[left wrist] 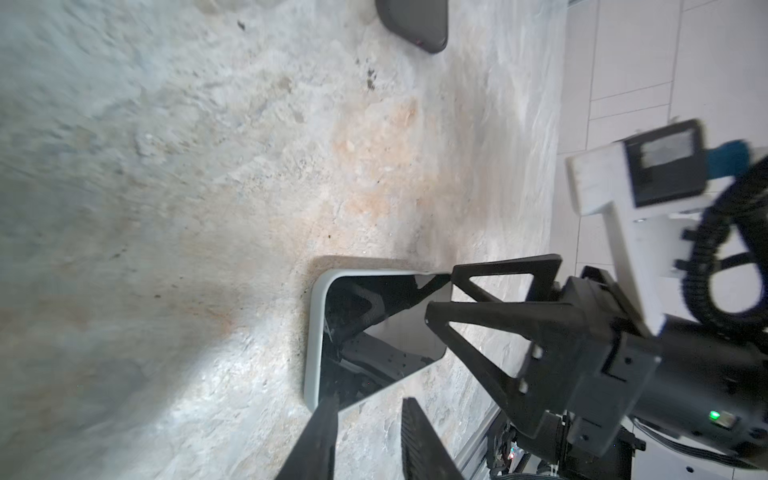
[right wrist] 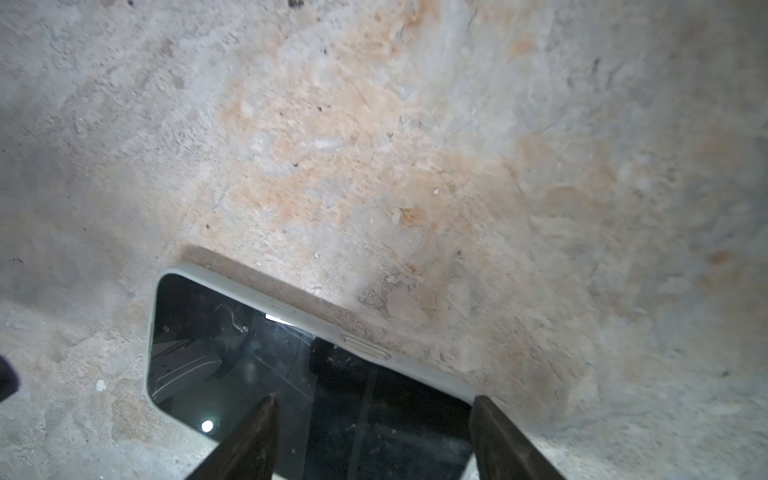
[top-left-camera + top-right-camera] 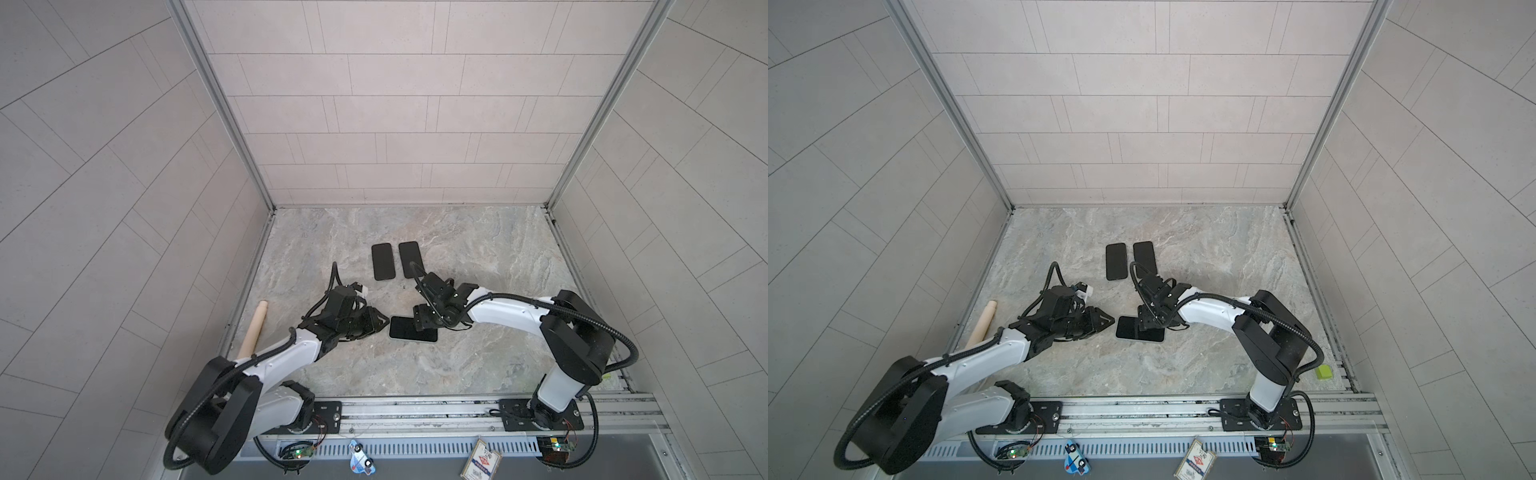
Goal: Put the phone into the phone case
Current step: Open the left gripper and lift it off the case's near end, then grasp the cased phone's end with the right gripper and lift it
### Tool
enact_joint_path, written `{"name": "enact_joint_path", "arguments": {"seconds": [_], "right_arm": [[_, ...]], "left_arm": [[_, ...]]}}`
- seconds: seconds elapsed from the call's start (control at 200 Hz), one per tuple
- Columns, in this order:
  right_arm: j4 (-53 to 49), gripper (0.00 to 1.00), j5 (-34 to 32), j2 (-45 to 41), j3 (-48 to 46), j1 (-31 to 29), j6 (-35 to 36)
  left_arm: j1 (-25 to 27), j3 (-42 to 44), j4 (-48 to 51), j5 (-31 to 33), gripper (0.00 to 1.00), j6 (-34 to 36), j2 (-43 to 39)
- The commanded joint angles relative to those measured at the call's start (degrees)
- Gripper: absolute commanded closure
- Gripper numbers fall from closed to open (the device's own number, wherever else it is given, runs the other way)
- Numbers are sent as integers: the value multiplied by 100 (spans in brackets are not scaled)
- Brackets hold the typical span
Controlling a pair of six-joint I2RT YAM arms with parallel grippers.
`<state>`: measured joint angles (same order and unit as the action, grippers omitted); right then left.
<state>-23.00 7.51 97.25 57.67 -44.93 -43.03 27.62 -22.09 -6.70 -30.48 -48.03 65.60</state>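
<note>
Black glass-fronted phone (image 2: 249, 365) inside pale grey case (image 2: 365, 345), flat on marble-patterned table (image 3: 478, 257), right claw (image 2: 374, 399) spread wide over screen, left claw (image 1: 369, 401) narrowly parted beside phone, empty

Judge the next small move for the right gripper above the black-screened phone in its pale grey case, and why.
Probably lift the right gripper straight up and clear. Its jaws stand open, gripping nothing, and the black-screened phone already seems to lie flush inside the pale grey case, flat on the marble table.
</note>
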Motion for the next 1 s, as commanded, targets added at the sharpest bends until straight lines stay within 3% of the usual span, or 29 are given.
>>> {"name": "enact_joint_path", "arguments": {"seconds": [0.0,0.285,0.51,0.685,0.911,0.991], "right_arm": [[-154,24,-171,-49,-81,116,68],[-772,24,-114,501,724,233,405],[-556,25,568,927,768,364,452],[102,25,1155,308,45,223,-149],[14,24,686,-564,-473,-530,-443],[-272,1,243,-638,-413,-933,-407]], "left_arm": [[-37,202,-28,439,67,-122,-461],[-46,661,-163,878,66,-419,-1245],[-46,932,-358,1049,66,-661,-1632],[-55,931,-131,1282,66,-585,-1876],[-55,829,-568,1139,66,-554,-1311],[-55,729,-780,995,66,-537,-919]]}}
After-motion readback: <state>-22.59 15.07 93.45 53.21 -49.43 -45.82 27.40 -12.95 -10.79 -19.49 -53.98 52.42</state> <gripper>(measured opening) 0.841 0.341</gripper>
